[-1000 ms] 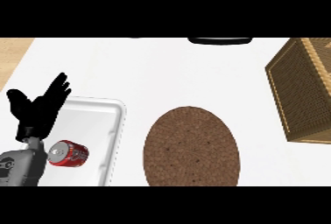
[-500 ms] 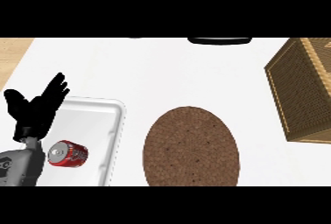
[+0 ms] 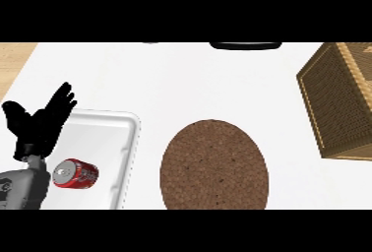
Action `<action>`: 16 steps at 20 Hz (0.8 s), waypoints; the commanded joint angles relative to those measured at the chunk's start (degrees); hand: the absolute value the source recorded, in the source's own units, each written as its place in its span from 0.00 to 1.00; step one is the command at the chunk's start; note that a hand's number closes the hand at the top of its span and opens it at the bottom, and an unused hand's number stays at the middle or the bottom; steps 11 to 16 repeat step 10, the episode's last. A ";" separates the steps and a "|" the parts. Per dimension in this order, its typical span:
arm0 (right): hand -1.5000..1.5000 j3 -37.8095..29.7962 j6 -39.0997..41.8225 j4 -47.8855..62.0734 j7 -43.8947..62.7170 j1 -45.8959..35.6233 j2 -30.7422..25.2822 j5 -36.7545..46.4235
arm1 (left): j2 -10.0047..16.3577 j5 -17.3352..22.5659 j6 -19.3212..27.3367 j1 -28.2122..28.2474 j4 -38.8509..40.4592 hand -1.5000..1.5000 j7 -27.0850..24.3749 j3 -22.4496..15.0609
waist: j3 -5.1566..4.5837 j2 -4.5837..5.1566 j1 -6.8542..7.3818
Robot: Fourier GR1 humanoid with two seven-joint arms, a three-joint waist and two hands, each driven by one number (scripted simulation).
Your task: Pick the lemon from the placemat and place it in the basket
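Observation:
The brown round placemat (image 3: 214, 165) lies in the lower middle of the counter, and no lemon shows on it or anywhere else. The woven basket (image 3: 341, 101) stands at the right edge, partly cut off. My left hand (image 3: 40, 123) rests open at the left edge, fingers up, over the corner of a white tray. The right hand does not appear in the view.
A white tray (image 3: 120, 142) sits left of the placemat with a red can (image 3: 75, 173) standing upright in it. A dark object (image 3: 245, 45) shows at the counter's far edge. Wooden floor (image 3: 15, 54) lies beyond the counter's left edge.

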 commanded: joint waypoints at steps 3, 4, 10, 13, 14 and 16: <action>0.00 -6.03 13.31 19.49 -4.14 1.66 -13.77 -5.19 | -0.61 -1.23 0.66 -2.56 1.57 0.50 -0.34 -0.72 | 0.09 0.42 0.14; 0.00 -6.57 15.58 22.73 -9.72 4.46 -13.89 -4.44 | -0.69 -0.23 -0.24 0.30 -1.38 0.50 0.56 -0.85 | 0.17 0.36 0.62; 0.00 -6.36 27.22 32.31 -19.82 11.23 -21.18 -2.14 | 0.01 0.34 -0.91 0.38 1.59 0.50 -1.90 0.87 | 0.32 0.66 0.36; 0.00 -6.36 27.22 32.31 -19.82 11.23 -21.18 -2.14 | 0.01 0.34 -0.91 0.38 1.59 0.50 -1.90 0.87 | 0.32 0.66 0.36; 0.00 -6.36 27.22 32.31 -19.82 11.23 -21.18 -2.14 | 0.01 0.34 -0.91 0.38 1.59 0.50 -1.90 0.87 | 0.32 0.66 0.36; 0.00 -6.36 27.22 32.31 -19.82 11.23 -21.18 -2.14 | 0.01 0.34 -0.91 0.38 1.59 0.50 -1.90 0.87 | 0.32 0.66 0.36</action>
